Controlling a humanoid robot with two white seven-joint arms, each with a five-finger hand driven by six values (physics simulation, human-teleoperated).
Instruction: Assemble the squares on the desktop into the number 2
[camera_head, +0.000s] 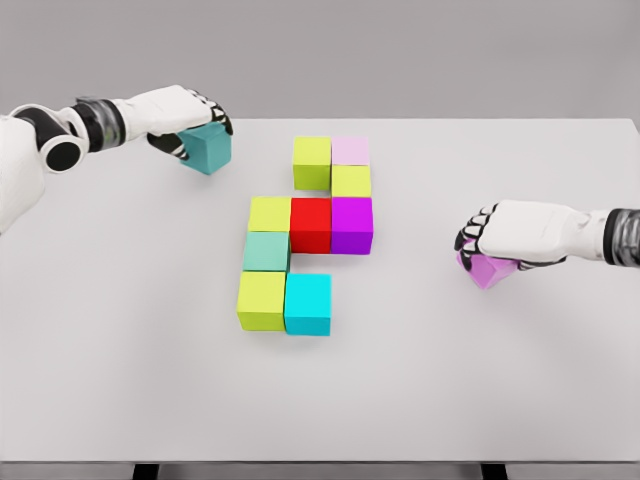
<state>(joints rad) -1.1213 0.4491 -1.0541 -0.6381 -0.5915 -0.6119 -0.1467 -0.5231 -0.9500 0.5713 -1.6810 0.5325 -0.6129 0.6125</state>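
1. The left hand (180, 115), in the upper left of the frame, has its fingers curled over a teal cube (207, 148), which it grips from above; the cube sits tilted near the far edge of the white table (120, 380).
2. The right hand (515, 232), at the right of the frame, closes its fingers over a violet cube (487, 271), which shows beneath the palm, tilted on one edge.
3. Nine cubes stand grouped at the centre of the table.
4. Top row: a lime cube (312, 161) beside a pale pink cube (351, 151), touching.
5. Below the pink one sits a yellow-green cube (351, 181).
6. Middle row, left to right: an olive-yellow cube (270, 214), a red cube (311, 223) and a purple cube (352, 224), packed together.
7. Under the olive-yellow cube sits a sea-green cube (266, 251).
8. Bottom row: a chartreuse cube (262, 299) beside a cyan cube (308, 303), touching.
9. Both held cubes lie well apart from the central group.
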